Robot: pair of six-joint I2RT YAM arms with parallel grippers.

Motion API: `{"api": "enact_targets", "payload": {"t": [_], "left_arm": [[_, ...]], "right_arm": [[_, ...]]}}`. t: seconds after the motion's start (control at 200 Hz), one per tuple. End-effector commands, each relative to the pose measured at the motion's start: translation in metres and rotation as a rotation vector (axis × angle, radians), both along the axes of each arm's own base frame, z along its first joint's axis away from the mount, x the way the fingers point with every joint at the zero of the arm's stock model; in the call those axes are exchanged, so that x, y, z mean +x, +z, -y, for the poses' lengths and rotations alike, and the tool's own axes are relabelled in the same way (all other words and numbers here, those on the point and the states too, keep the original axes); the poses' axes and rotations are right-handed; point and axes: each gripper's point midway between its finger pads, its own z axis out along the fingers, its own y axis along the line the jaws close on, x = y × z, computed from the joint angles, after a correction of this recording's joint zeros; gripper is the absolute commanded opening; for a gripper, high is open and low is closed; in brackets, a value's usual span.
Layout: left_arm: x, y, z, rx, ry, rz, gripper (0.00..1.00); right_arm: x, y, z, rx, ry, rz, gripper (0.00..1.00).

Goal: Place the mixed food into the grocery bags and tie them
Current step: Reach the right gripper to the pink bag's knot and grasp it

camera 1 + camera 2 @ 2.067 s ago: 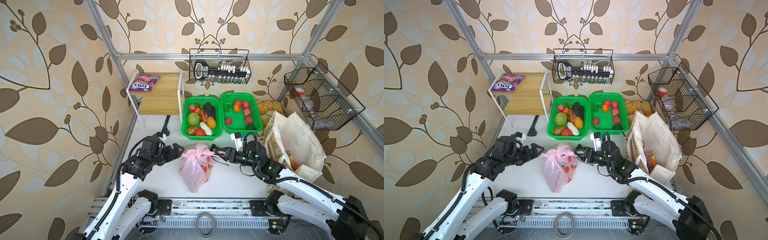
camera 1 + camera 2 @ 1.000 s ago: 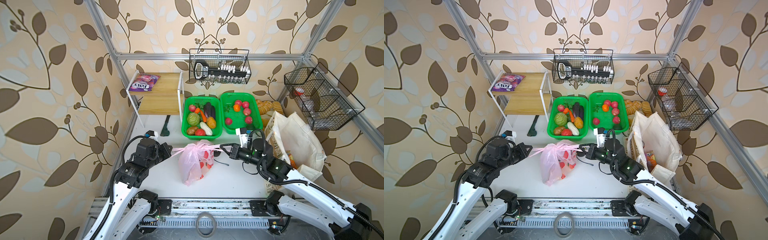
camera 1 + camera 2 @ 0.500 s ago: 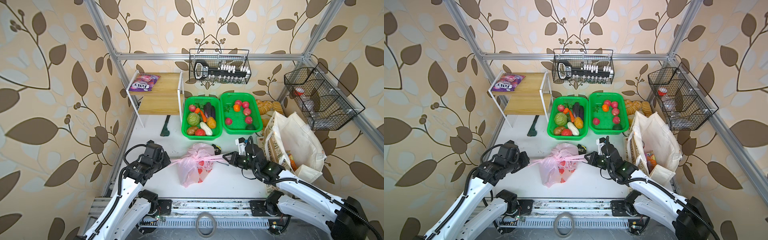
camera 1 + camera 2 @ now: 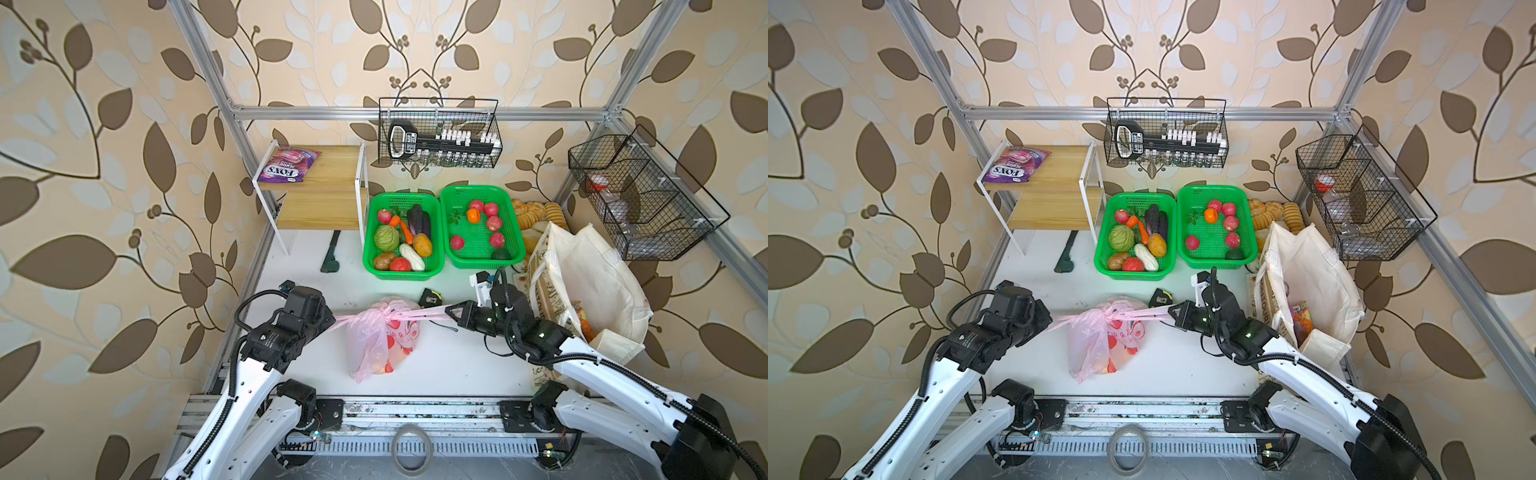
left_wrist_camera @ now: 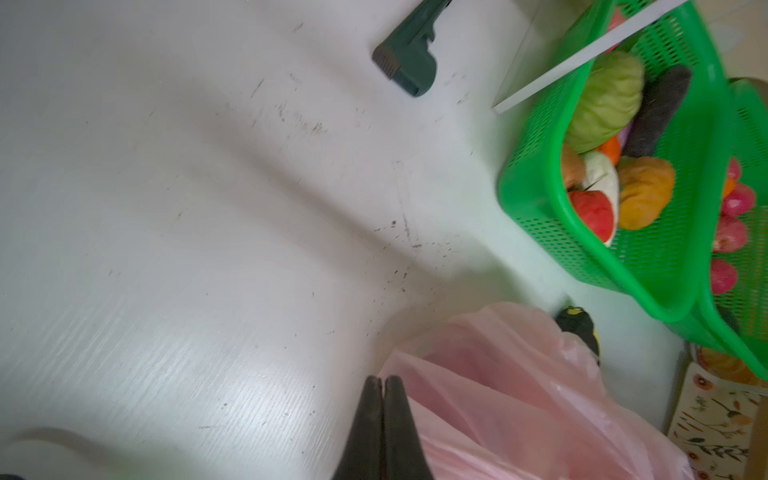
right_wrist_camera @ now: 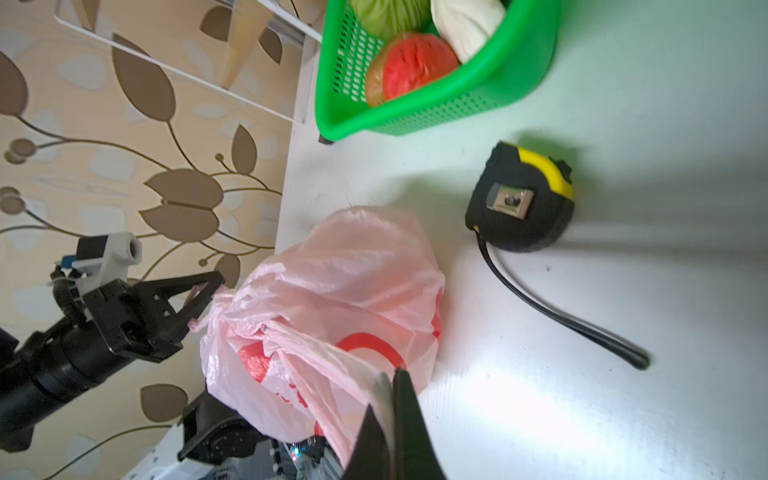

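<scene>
Thin translucent pink plastic bag (image 4: 380,345), loaded, lies mid white surface (image 4: 449,365), toward the near edge. Left gripper (image 4: 331,326) and right gripper (image 4: 448,310) are each clamped on one stretched loop handle (image 4: 428,313). The film looks light, limp and slippery (tears if over-pulled); best held close to the knot (image 4: 388,316).

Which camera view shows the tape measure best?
Right wrist: the tape measure lies whole and close, strap included. Both top views show it small beyond the pink bag; left wrist catches only an edge.
</scene>
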Motion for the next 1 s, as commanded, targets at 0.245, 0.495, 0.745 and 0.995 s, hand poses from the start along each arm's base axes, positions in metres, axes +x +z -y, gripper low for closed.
{"api": "enact_targets", "payload": {"t": [0.245,0.495,0.745,0.995], "left_arm": [[-0.002,0.027,-0.048,0.246,0.094,0.067,0.45],[-0.016,0.073,-0.079,0.381,0.186,0.149,0.9],[-0.016,0.084,-0.077,0.394,0.138,0.199,0.93],[-0.018,0.082,-0.077,0.418,0.115,0.206,0.93]], "right_arm": [[0.028,0.107,0.022,-0.203,0.033,0.445,0.58],[-0.014,0.169,-0.05,-0.315,0.555,0.947,0.61],[-0.043,0.087,-0.144,-0.728,1.097,0.997,0.69],[-0.043,0.036,-0.179,-0.84,1.353,0.916,0.81]]}}
